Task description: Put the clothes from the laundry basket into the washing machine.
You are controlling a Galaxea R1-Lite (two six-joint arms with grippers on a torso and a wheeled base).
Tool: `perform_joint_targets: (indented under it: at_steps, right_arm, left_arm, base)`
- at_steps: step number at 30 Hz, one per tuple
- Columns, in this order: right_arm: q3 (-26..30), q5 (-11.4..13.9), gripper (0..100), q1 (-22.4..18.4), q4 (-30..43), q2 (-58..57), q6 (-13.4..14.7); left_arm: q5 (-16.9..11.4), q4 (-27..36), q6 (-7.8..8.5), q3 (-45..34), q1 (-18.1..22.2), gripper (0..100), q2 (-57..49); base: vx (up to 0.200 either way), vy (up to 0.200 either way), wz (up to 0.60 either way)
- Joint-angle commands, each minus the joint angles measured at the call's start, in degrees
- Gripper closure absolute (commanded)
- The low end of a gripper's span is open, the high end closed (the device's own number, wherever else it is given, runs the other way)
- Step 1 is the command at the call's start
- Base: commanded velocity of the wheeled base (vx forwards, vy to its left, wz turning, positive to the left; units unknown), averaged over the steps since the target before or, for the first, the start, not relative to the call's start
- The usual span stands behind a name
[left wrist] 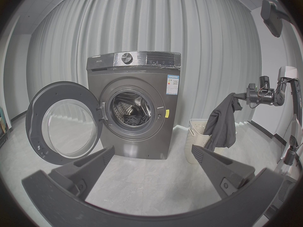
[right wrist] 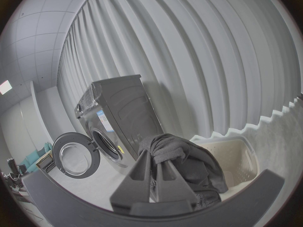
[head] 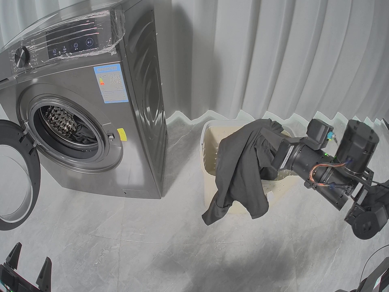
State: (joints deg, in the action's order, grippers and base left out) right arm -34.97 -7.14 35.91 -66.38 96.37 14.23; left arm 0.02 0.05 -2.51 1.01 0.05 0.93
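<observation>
drooping dark cloth [head: 243, 163] over perforated basket [head: 208, 155]

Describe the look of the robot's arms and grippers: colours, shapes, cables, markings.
The right arm is built of black cylindrical segments, with a looped orange cable, a white label strip and a boxy black module near the wrist. The right gripper and left gripper both have dark grey, wedge-shaped fingers tapering to blunt tips.

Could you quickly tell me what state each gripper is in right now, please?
Left gripper: open, holding nothing.
Right gripper: closed on a dark garment that hangs down from it.
</observation>
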Motion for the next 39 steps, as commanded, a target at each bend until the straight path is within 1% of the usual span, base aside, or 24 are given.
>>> perform_joint_targets:
  at_steps: [1, 5, 7, 9, 10, 11, 12, 13, 14, 15, 20, 26, 39]
  right_arm:
    - [0.4, 0.1, 100, 0.7, -0.2, -5.2, -1.1]
    - [-0.1, -0.1, 100, 0.6, -1.2, -5.4, -1.9]
    - [-0.4, -0.6, 100, 0.5, -3.2, -5.0, -2.3]
    - [-0.7, -0.6, 100, 0.4, -4.2, -4.9, -2.4]
    - [-1.5, -1.7, 100, 0.3, -4.5, -4.6, -3.3]
    - [-1.9, -3.0, 100, 0.3, -4.5, -4.4, -3.5]
    - [-1.9, -3.5, 100, 0.3, -4.5, -4.3, -3.5]
    - [-2.6, -6.1, 100, 0.4, -4.3, -4.3, -3.7]
    - [-3.2, -7.1, 100, 0.4, -4.0, -4.3, -3.8]
    - [-3.3, -7.5, 100, 0.3, -3.9, -4.3, -3.7]
    - [-3.1, -8.0, 100, 0.4, -4.2, -4.4, -3.7]
    - [-2.7, -7.4, 100, 0.9, -4.5, -4.5, -3.7]
    - [-2.6, -7.3, 100, 2.0, -4.5, -4.5, -3.2]
  left_arm:
    - [0.0, 0.0, 0.14, -0.8, 0.0, 0, -0.8]
    - [0.0, 0.0, 0.05, -0.8, 0.0, 0, -0.8]
    - [0.0, 0.0, 0.14, -0.9, 0.0, 0, -0.8]
    - [0.0, 0.0, 0.05, -0.9, 0.0, 0, -0.8]
    - [0.0, 0.0, 0.05, -0.8, 0.0, 0, -0.8]
    - [0.0, 0.0, 0.05, -0.8, 0.0, 0, -0.8]
    - [0.0, 0.0, 0.05, -0.8, 0.0, 0, -0.8]
    - [0.0, 0.0, 0.05, -0.8, 0.0, 0, -0.8]
    - [0.0, 0.0, 0.05, -0.8, 0.0, 0, -0.8]
    - [0.0, 0.0, 0.05, -0.8, 0.0, 0, -0.8]
    - [0.1, 0.0, -0.04, -0.8, 0.0, 0, -0.8]
    - [0.0, 0.0, -0.13, -0.8, 0.0, 0, -0.8]
    - [0.0, 0.0, -0.13, -0.8, 0.0, 0, -0.8]
  base:
    - [0.000, 0.000, 0.00]
    - [0.000, 0.000, 0.00]
    - [0.000, 0.000, 0.00]
    - [0.000, 0.000, 0.00]
    - [0.000, 0.000, 0.00]
    - [0.000, 0.000, 0.00]
    - [0.000, 0.000, 0.00]
    - [0.000, 0.000, 0.00]
    - [0.000, 0.000, 0.00]
    - [0.000, 0.000, 0.00]
    - [0.000, 0.000, 0.00]
    - [0.000, 0.000, 0.00]
    - [0.000, 0.200, 0.00]
